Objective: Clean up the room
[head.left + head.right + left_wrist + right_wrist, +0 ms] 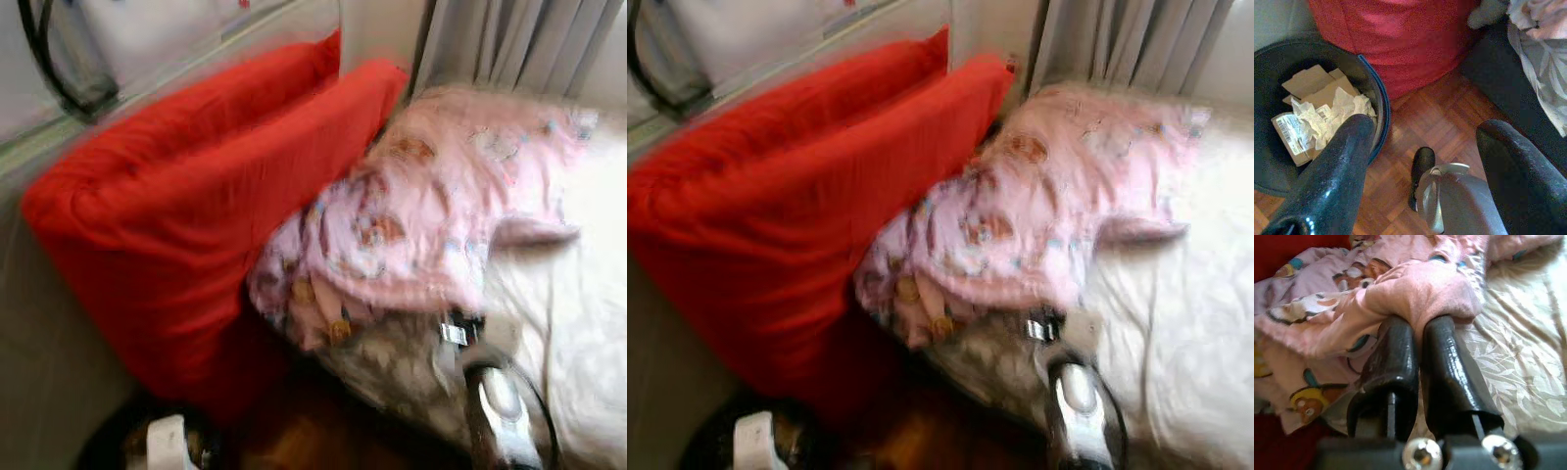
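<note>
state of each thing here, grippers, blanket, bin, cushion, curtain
right gripper: shut on the pink blanket
pink blanket: crumpled on the bed, one fold pinched
left gripper: open, holding nothing, above the floor by the bin
bin: upright, open, with cardboard and crumpled paper inside
red cushion: propped beside the bed
curtain: drawn

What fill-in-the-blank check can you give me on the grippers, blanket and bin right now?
1. The right gripper is shut on the pink ____.
2. The big cushion beside the bed is ____ in colour.
3. The round black bin under the left gripper holds crumpled ____ and cardboard.
4. The left gripper's fingers are ____.

Missing words: blanket; red; paper; open
</note>
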Controlling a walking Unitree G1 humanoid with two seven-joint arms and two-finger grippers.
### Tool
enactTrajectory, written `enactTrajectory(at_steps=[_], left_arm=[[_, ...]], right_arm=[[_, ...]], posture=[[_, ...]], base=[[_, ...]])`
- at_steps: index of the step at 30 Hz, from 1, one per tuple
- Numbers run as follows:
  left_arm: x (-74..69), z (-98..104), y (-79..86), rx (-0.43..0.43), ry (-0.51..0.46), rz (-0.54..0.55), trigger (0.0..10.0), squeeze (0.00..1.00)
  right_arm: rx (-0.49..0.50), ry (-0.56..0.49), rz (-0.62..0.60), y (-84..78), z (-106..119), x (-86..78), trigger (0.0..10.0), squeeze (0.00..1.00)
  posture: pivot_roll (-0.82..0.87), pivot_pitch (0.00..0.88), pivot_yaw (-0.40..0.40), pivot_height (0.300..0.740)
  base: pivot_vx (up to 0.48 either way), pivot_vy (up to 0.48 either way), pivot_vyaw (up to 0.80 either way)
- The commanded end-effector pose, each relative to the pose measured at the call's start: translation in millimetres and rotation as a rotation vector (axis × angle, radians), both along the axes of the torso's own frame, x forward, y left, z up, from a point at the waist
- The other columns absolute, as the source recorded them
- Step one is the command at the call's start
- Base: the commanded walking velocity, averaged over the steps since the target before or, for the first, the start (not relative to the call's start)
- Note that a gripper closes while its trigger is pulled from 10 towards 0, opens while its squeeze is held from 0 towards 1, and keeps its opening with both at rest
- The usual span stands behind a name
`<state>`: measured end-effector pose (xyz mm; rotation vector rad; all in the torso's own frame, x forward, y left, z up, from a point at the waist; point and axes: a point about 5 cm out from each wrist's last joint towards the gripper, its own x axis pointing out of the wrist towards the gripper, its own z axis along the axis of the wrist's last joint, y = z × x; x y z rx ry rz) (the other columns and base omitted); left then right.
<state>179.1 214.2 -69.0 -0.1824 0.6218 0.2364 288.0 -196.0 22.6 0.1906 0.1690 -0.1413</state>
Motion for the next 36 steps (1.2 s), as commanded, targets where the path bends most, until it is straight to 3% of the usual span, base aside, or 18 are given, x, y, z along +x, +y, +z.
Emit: enactTrajectory(at_steps=[1, 13, 26, 32, 36], left_arm=[[-3.3, -1, -0.7, -0.002, 0.005, -0.009, 10.0, 0.00], [-2.0, -1, -0.7, 0.004, 0.000, -0.026, 10.0, 0.00], [-1.3, 0, -3.1, 0.017, 0.000, -0.050, 10.0, 0.00], [-2.5, -1, -3.7, 0.019, 0.009, -0.057, 10.0, 0.00], [-4.0, -3, -4.8, 0.017, 0.018, -0.061, 10.0, 0.00]], right_arm=[[-0.014, -0.015, -0.033, -7.2, 2, -2.5, 10.0, 0.00], [-0.183, -0.122, -0.190, -39.4, 27, -0.7, 10.0, 0.00], [-0.236, -0.098, -0.288, -47.6, 27, -5.8, 10.0, 0.00], [-0.321, -0.151, -0.364, -58.6, 39, -8.1, 10.0, 0.00], [-0.298, -0.105, -0.361, -58.9, 32, -9.2, 10.0, 0.00]], posture=[[-0.03, 0.119, 0.007, 0.740], [-0.03, 0.120, 0.015, 0.740], [-0.03, 0.123, 0.014, 0.740], [-0.04, 0.123, 0.014, 0.740], [-0.04, 0.122, 0.012, 0.740]], base=[[-0.270, 0.000, 0.00], [-0.267, 0.000, 0.00], [-0.081, 0.000, 0.00], [0.000, 0.000, 0.00], [0.000, 0.000, 0.00]])
